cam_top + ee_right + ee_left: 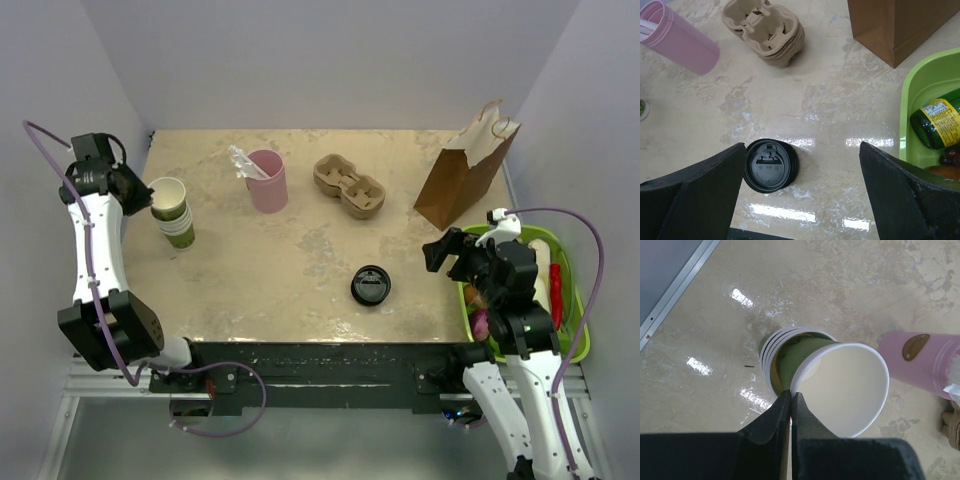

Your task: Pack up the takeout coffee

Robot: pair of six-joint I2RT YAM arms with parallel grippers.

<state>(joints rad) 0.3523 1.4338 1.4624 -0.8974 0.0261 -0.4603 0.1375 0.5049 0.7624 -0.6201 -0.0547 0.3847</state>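
Observation:
No lidded takeout coffee is in view. A stack of lidless white-and-green paper cups (174, 218) stands at the table's far left. My left gripper (791, 393) is shut on the white rim of the top cup (850, 385), which tilts out of the stack (771, 352). In the top view the left gripper (140, 190) is beside the stack's rim. A loose black lid (370, 285) lies flat near the front middle. My right gripper (802, 146) hangs open over the table, with the lid (771, 165) well away from its fingers and nothing held.
A pink tumbler (267, 180) with a wrapped straw and a stack of pulp cup carriers (349, 187) stand at the back. A brown paper bag (465, 170) stands at the back right. A green basket (575, 330) with a bottle (937, 122) sits at the right edge.

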